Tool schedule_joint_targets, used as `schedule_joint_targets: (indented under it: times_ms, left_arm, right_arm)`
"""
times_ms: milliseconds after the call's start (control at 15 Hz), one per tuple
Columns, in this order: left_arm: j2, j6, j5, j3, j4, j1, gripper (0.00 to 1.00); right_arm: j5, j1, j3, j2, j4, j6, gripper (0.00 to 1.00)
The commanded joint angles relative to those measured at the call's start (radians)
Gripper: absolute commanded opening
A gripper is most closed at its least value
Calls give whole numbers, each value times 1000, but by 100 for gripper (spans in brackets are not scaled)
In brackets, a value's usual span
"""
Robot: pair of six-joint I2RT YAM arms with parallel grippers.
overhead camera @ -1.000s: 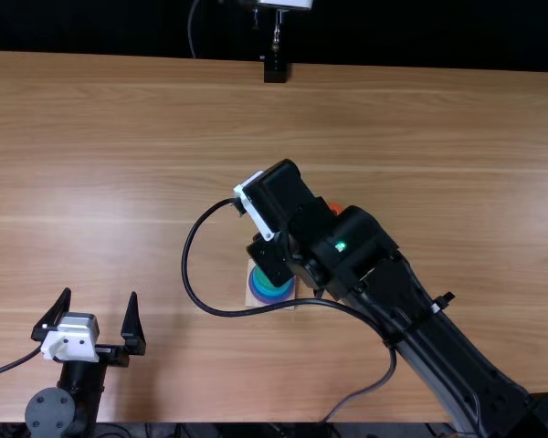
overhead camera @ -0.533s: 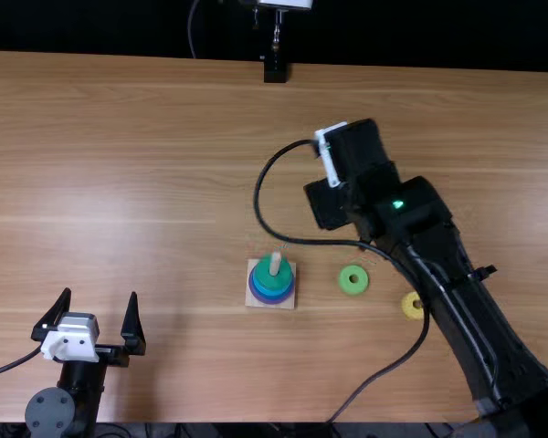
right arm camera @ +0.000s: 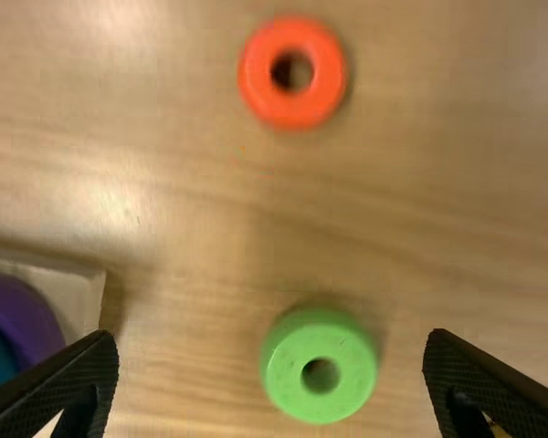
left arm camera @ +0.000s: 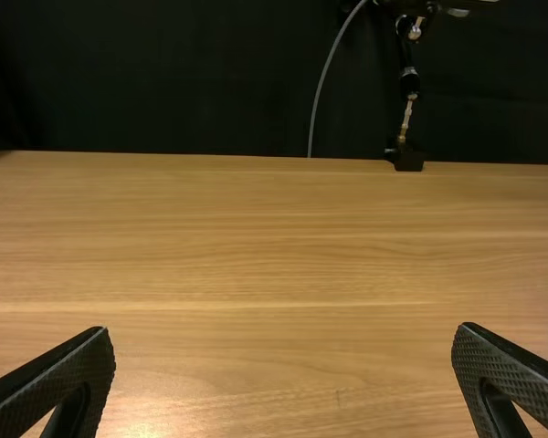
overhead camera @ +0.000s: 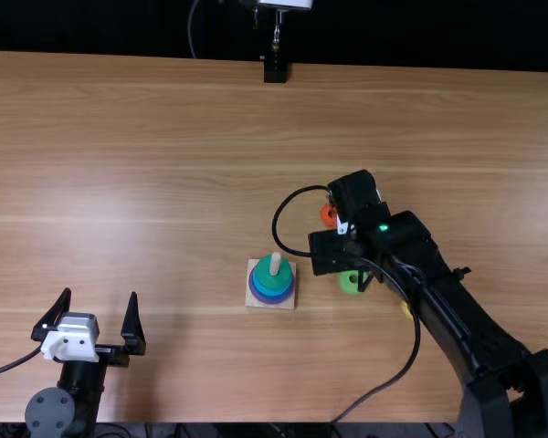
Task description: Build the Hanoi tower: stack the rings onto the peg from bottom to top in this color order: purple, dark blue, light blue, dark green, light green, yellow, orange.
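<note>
Hanging just right of the stand (overhead camera: pixel 253 298), the right pincer (overhead camera: pixel 336 255) was open, its fingers wide apart, near the light green ring (overhead camera: pixel 345 285). The stand's peg (overhead camera: pixel 275 262) carried the purple ring (right arm camera: pixel 41 319), with blue below the dark green ring (overhead camera: pixel 268 274). The orange ring (overhead camera: pixel 327 217) lay on the worktop (overhead camera: pixel 146 201) beyond the stand, to its right; the yellow ring (overhead camera: pixel 406 308), partly hidden, lay farther right and nearer the front edge. The left pincer (overhead camera: pixel 101 294), also open, stood well left of the stand, with a broad stretch of worktop between.
</note>
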State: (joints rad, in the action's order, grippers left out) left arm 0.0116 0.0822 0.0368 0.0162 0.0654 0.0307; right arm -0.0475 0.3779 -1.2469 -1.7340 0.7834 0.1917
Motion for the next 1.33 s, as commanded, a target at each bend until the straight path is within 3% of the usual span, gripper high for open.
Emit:
schedule_joint_targets:
  times_ms: [0,333,600,1267]
  left_arm:
    - [-12,-5,7,-16,17,-6,100]
    - [-12,-5,7,-16,17,-6,100]
    - [-12,-5,7,-16,17,-6,100]
    - [-12,-3,7,-16,17,-6,100]
  right_arm:
    - [49,-28,49,14,-4,51,100]
    - [55,-132,112,14,-86,35,100]
    - [68,-129,121,13,-94,33,100]
    - [62,-116,133,7,-94,35,100]
